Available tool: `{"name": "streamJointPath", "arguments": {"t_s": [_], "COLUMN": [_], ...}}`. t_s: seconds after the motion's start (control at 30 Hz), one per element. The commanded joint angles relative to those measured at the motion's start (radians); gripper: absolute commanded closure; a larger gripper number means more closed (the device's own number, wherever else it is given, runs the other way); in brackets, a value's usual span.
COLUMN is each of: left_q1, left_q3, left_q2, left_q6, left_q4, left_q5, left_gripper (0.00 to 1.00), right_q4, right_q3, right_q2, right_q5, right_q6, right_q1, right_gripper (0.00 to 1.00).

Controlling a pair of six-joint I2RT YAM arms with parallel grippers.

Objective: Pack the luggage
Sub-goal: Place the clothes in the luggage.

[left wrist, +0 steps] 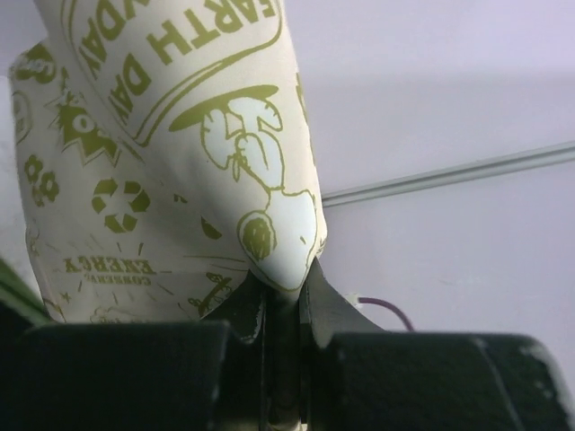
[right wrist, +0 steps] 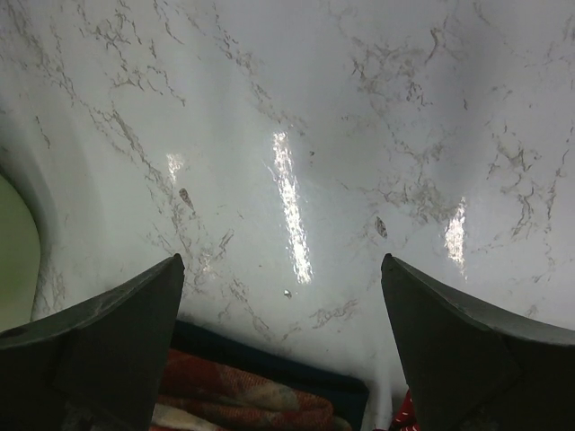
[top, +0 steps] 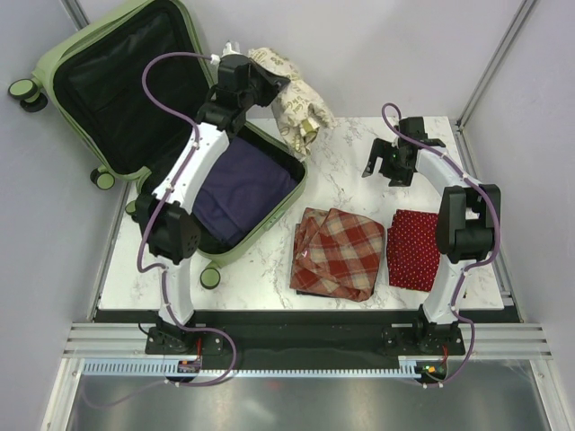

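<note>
**Operator:** Start at the near edge. What is there?

**Technician:** The left arm base (top: pixel 171 337) and the right arm base (top: pixel 431 337) are nearest the camera, bolted side by side. Beyond them is the bench (top: pixel 346 175).

**Operator:** Location of the luggage?

**Technician:** The luggage (top: pixel 108 94) lies open on the left arm's side of the bench. Its base shell rests on the marble top. Its black-lined lid is swung out past the bench edge, caster wheels outward. A dark blue garment (top: pixel 243 189) lies in the base shell.

**Operator:** Left tool status?

**Technician:** The left tool (left wrist: pixel 286 285) is pressed together on a fold of a cream printed cloth (left wrist: pixel 171 144) with green lettering and cartoon figures. The cloth is held at the far rim of the luggage's base shell.

**Operator:** Right tool status?

**Technician:** The right tool (right wrist: pixel 280 269) is spread wide and holds nothing. It hovers over bare marble, well apart from the luggage.

**Operator:** Other items?

**Technician:** A folded red plaid cloth (top: pixel 337 251) lies just beside the luggage's base shell, on the side away from the lid. A folded red dotted cloth (top: pixel 415 247) lies beyond the plaid one, farther from the luggage.
</note>
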Motion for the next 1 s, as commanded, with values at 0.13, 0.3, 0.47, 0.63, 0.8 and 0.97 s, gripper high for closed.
{"name": "streamJointPath", "arguments": {"t_s": [0.13, 0.3, 0.47, 0.63, 0.8, 0.97], "left_q1": [0.015, 0.082, 0.139, 0.164, 0.164, 0.162], "left_q3": [0.112, -0.244, -0.581, -0.842, -0.948, -1.042], "left_q2": [0.022, -0.089, -0.178, -0.23, -0.274, -0.353], "left_q6": [-0.06, -0.106, -0.01, 0.009, 0.023, -0.006], "left_q4": [0.173, 0.371, 0.506, 0.592, 0.575, 0.521], "left_q5": [0.029, 0.029, 0.03, 0.024, -0.063, -0.172], "left_gripper": [0.98, 0.98, 0.98, 0.98, 0.98, 0.98], "right_q4": [0.014, 0.014, 0.014, 0.014, 0.014, 0.014], "right_q3": [-0.038, -0.051, -0.05, -0.044, -0.045, -0.059], "right_q2": [-0.057, -0.066, -0.068, -0.057, -0.058, -0.063], "right_q5": [0.018, 0.018, 0.017, -0.003, -0.005, -0.006], "right_q6": [-0.009, -0.012, -0.016, -0.012, -0.013, -0.013], "right_q1": [0.0, 0.0, 0.0, 0.002, 0.0, 0.002], "right_gripper": [0.02, 0.02, 0.02, 0.02, 0.02, 0.02]}}
